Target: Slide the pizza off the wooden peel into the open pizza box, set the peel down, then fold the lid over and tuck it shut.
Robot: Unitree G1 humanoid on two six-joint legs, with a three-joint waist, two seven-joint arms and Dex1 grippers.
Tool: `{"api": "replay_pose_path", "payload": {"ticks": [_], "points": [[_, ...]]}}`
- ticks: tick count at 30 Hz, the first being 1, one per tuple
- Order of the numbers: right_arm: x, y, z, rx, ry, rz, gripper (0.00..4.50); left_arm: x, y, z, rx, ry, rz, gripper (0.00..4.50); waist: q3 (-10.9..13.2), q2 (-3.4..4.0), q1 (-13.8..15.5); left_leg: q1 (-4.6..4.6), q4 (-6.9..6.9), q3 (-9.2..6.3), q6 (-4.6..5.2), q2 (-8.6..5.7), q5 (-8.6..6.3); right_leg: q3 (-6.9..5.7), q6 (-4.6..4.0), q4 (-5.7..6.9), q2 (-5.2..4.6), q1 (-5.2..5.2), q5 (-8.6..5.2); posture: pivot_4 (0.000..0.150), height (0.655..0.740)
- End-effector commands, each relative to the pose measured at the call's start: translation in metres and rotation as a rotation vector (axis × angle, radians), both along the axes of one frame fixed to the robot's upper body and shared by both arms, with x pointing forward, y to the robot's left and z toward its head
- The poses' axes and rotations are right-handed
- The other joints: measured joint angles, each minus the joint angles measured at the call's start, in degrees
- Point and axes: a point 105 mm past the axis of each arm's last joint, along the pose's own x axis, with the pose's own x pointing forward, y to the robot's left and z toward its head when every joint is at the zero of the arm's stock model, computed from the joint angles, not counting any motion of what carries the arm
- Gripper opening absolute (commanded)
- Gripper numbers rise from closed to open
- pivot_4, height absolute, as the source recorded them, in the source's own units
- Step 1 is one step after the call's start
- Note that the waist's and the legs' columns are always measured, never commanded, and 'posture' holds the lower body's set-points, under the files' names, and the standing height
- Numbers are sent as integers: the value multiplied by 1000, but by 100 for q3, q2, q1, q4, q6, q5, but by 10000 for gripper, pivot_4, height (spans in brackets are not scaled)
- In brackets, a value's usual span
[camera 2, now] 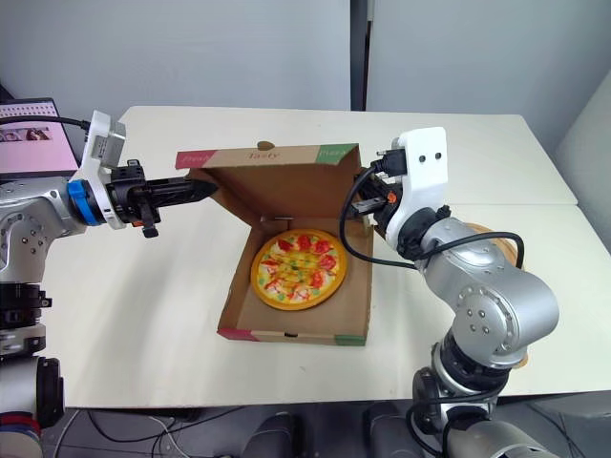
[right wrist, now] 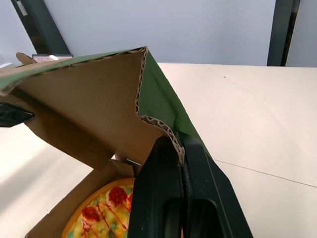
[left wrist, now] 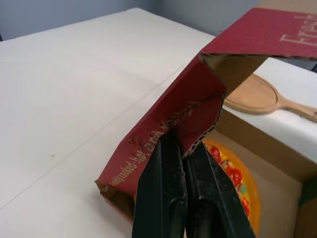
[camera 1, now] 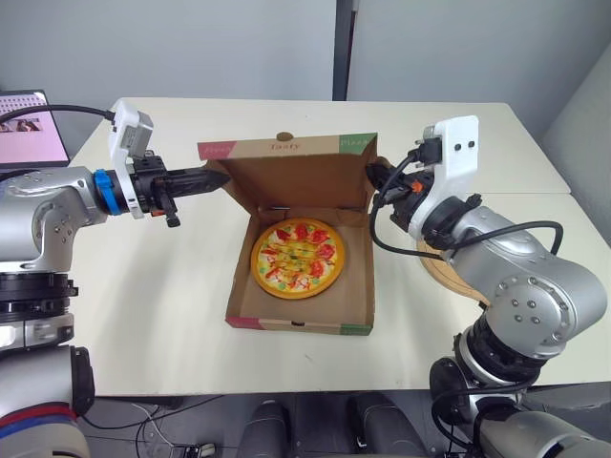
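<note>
One screen [camera 1: 29, 129] with a pink picture sits at the desk's far left edge. There are two grippers, one box, one pizza and one peel.

The left gripper [camera 1: 220, 177] reaches in from the left. Its jaws are pinched tight on the red flap [left wrist: 173, 114] at the left end of the lid [camera 1: 296, 176].

The box [camera 1: 355, 291] lies open in the middle of the desk. Its lid is raised at the back, with the brown inside facing forward over the tray. The pizza [camera 1: 298, 258] lies flat on the box floor.

The right gripper [right wrist: 179, 145] comes in from the right. Its jaws are closed on the corrugated edge of the green flap [right wrist: 161, 106] at the lid's right end.

The peel [left wrist: 252, 96] lies flat on the desk to the right of the box, partly under the right arm.

The desk [camera 1: 143, 315] is pale cream with a thin seam running across its right part. Behind it is a plain grey wall [camera 1: 191, 48] split by one dark upright post [camera 1: 341, 48].
</note>
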Motion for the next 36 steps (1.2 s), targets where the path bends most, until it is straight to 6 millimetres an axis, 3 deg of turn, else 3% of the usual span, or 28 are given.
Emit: {"api": "replay_pose_path", "payload": {"ticks": [1, 15, 36], "points": [[-17, 20, 3, -41, -49, 138, 205, -7, -11, 9, 20, -37, -78, 0, 0, 0, 0, 0, 0, 0, 0, 0, 0, 0, 1, 0, 0, 0, -1, 1500, 7400], [-14, 18, 0, -44, -46, 135, 205, -3, -4, 31, 103, -139, -68, 0, 0, 0, -15, 0, -1, 3, 0, 4, 0, 0, 2, 1, 8, -2, -7, 1500, 7400], [-11, 17, -4, -104, -91, 140, 205, -4, 18, 29, 227, -155, -70, 0, 0, 0, -15, -2, -1, 3, 1, 6, 0, -1, 3, -1, 10, -3, -14, 1500, 7400]]}}
